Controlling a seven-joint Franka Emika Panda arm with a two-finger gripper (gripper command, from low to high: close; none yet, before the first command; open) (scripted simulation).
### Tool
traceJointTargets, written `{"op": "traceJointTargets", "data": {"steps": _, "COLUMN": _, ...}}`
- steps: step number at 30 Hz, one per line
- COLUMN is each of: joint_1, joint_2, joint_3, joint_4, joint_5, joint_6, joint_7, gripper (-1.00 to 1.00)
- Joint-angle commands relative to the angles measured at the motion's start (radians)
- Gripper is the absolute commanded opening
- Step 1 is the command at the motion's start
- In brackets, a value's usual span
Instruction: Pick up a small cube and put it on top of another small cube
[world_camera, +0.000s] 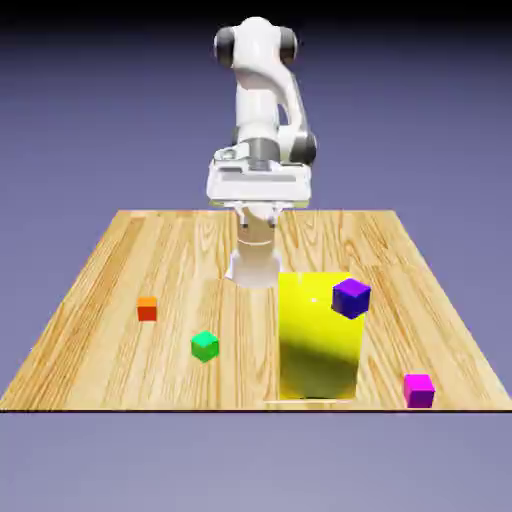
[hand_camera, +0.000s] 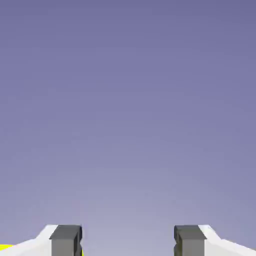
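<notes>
The wooden table carries a yellow block with a purple cube on its upper edge. The gripper hangs well above the table, level rather than pointing down; the hand view shows only backdrop between the fingertips, which stand spread with nothing between them. Neither task cube is near the fingers. The green cube lies well below and toward the exterior view's left; the orange-red cube lies farther left still. For the reach, tilt the hand downward first, centre the open fingers over the orange-red cube, then descend squarely. Ignore the magenta cube.
</notes>
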Motion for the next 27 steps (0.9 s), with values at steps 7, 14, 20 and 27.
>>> {"op": "traceJointTargets", "data": {"steps": 7, "joint_1": 0.026, "joint_2": 0.23, "joint_3": -0.254, "joint_4": 0.05, "joint_5": -0.079, "joint_6": -0.166, "joint_7": -0.17, "gripper": 0.0}}
{"op": "traceJointTargets", "data": {"steps": 14, "joint_1": 0.052, "joint_2": 0.46, "joint_3": -0.507, "joint_4": 0.1, "joint_5": -0.158, "joint_6": -0.333, "joint_7": -0.34, "gripper": 0.0}}
{"op": "traceJointTargets", "data": {"steps": 20, "joint_1": 0.075, "joint_2": 0.657, "joint_3": -0.725, "joint_4": 0.143, "joint_5": -0.226, "joint_6": -0.475, "joint_7": -0.485, "gripper": 0.0}}
{"op": "traceJointTargets", "data": {"steps": 27, "joint_1": -0.005, "joint_2": 0.856, "joint_3": -0.732, "joint_4": 0.157, "joint_5": -0.187, "joint_6": -0.431, "joint_7": -0.596, "gripper": 0.0}}
